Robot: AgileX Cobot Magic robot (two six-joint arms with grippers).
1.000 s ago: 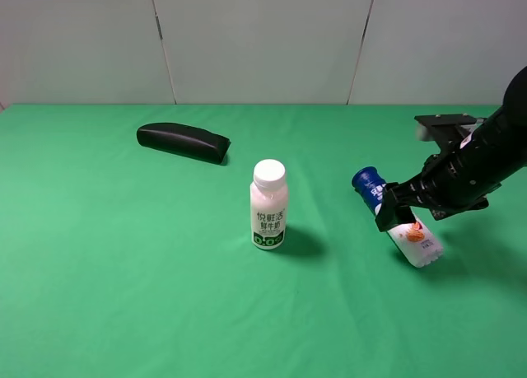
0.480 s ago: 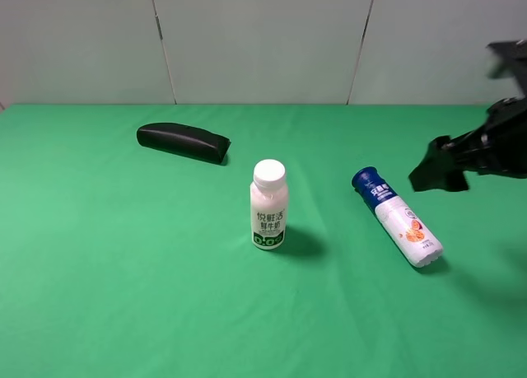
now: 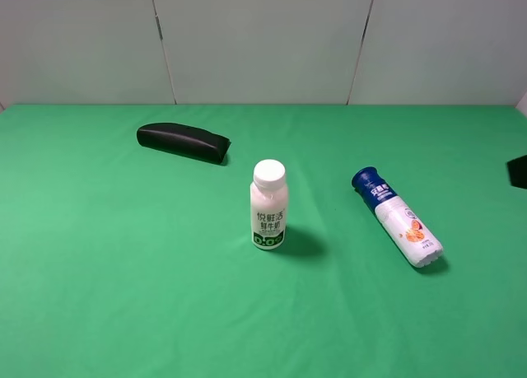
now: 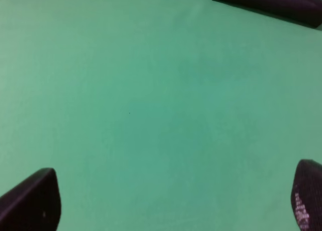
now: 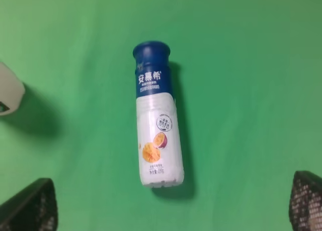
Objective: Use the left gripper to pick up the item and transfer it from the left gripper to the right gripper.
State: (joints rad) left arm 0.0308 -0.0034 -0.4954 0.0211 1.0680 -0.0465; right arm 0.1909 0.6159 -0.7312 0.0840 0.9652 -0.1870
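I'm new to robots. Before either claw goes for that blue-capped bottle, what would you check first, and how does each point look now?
1. Blue-capped bottle free of any grip: ok, it lies alone on the green cloth.
2. Bottle upright: not ok, on its side.
3. Left claw open: ok, nothing between its tips.
4. Right claw open: ok, above the bottle.
5. Milk bottle clear of the bottle: ok, standing apart.
6. Left claw near the bottle: not ok, its camera shows only cloth and the black case.

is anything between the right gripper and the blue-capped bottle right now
Nothing visible is. In the right wrist view the blue-capped bottle lies on bare green cloth ahead of the open right gripper; the milk bottle stands off to one side.
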